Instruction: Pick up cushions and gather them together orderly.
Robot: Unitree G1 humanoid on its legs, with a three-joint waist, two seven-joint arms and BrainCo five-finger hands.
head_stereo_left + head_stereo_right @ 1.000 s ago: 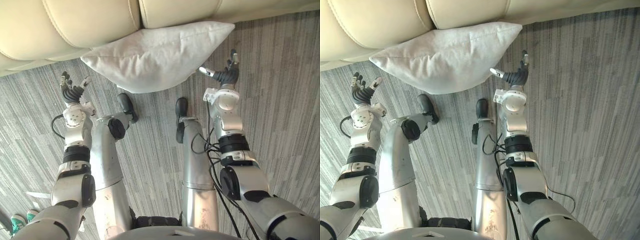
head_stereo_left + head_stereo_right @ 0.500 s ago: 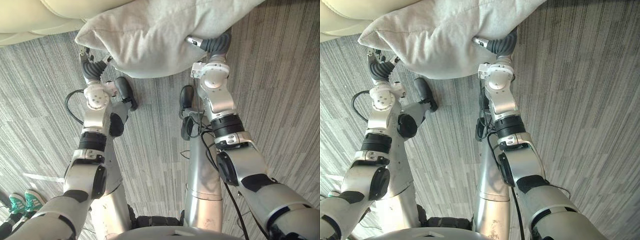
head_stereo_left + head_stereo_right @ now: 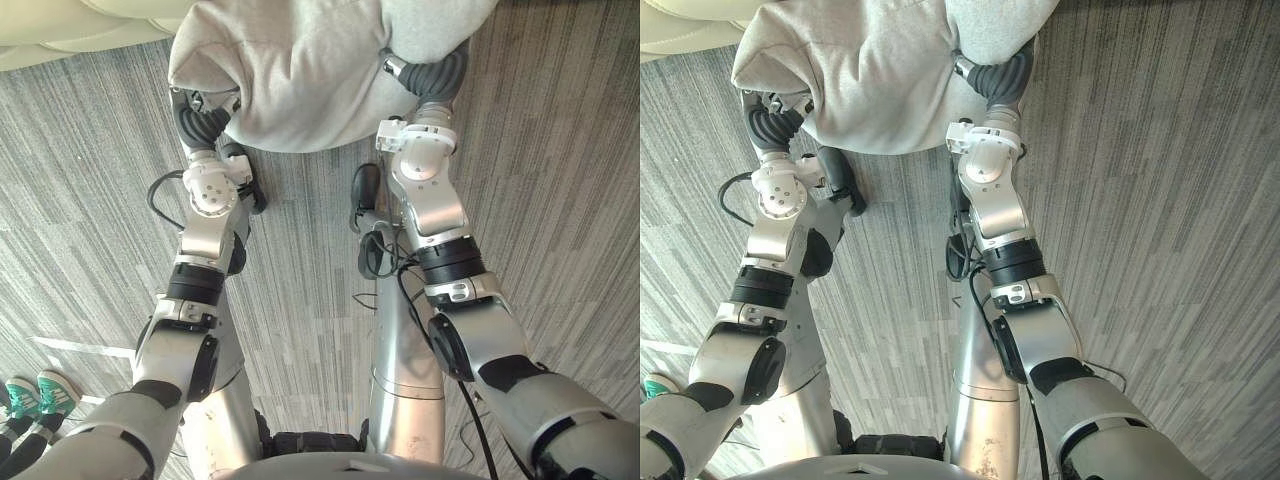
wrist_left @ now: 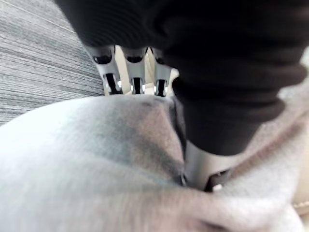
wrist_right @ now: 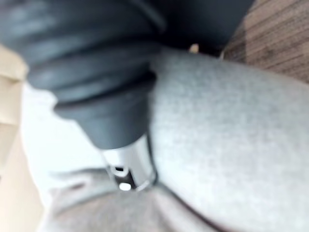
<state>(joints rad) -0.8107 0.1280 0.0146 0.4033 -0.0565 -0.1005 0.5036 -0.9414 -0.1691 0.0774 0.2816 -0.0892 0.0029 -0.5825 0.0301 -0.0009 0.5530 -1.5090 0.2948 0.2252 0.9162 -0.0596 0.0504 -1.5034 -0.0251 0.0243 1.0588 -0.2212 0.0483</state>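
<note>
A pale grey cushion (image 3: 300, 70) lies bunched up on the carpet against the foot of the beige sofa (image 3: 70, 20), with a hand on each side. My left hand (image 3: 205, 125) grips its left corner. In the left wrist view its fingers (image 4: 133, 72) lie behind a fold of the cushion (image 4: 72, 154) and the thumb (image 4: 203, 164) presses in from the front. My right hand (image 3: 435, 75) digs into the right side. Its thumb (image 5: 130, 166) sinks into a crease of the cloth (image 5: 231, 135); its fingers are hidden behind the cushion.
Grey striped carpet (image 3: 560, 200) runs all around. The sofa's front edge (image 3: 680, 15) lies along the far side. A person's green-and-white shoes (image 3: 30, 395) stand at the lower left.
Both hands have gone from spread beside the cushion to closed on its two sides. The cushion is squeezed narrower and bunched. The camera has shifted away from the sofa.
</note>
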